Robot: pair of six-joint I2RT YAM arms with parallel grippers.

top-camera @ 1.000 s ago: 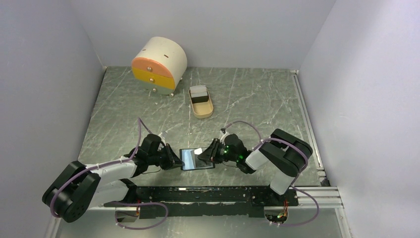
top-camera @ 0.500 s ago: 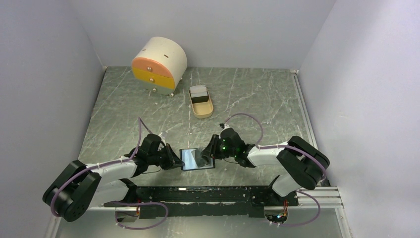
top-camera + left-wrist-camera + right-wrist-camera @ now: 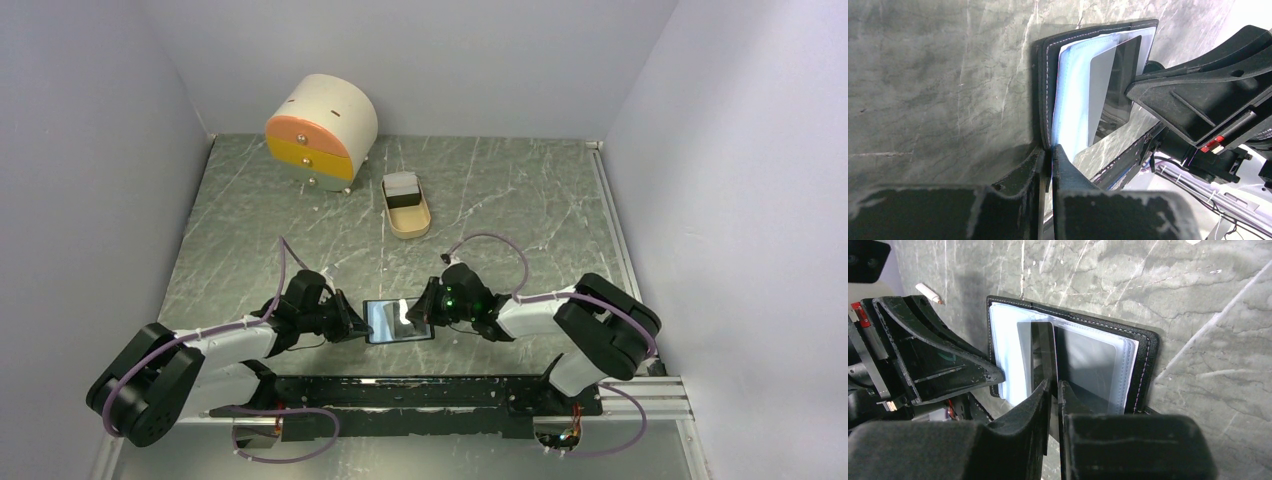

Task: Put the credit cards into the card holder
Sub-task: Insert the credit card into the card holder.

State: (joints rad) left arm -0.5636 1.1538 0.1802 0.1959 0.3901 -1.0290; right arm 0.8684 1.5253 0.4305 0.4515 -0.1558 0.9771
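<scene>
Inserting a credit card [image 3: 1042, 352] into the card holder [image 3: 398, 320] by the table's [image 3: 500, 200] near edge.
Holder is clamped by the left gripper [image 3: 352, 325], card by the right gripper [image 3: 418, 312]; it could be jammed by tilt.

Soft, even light from above fills the top view: faint shadows, a dull sheen on the table [image 3: 520, 200]. Glare flashes off the card holder [image 3: 398, 322]. In the wrist views the left gripper [image 3: 1048, 150] and right gripper [image 3: 1055, 385] loom dark and blurred up close, the holder crisp beyond. The left wrist view's right edge blows out white.
</scene>
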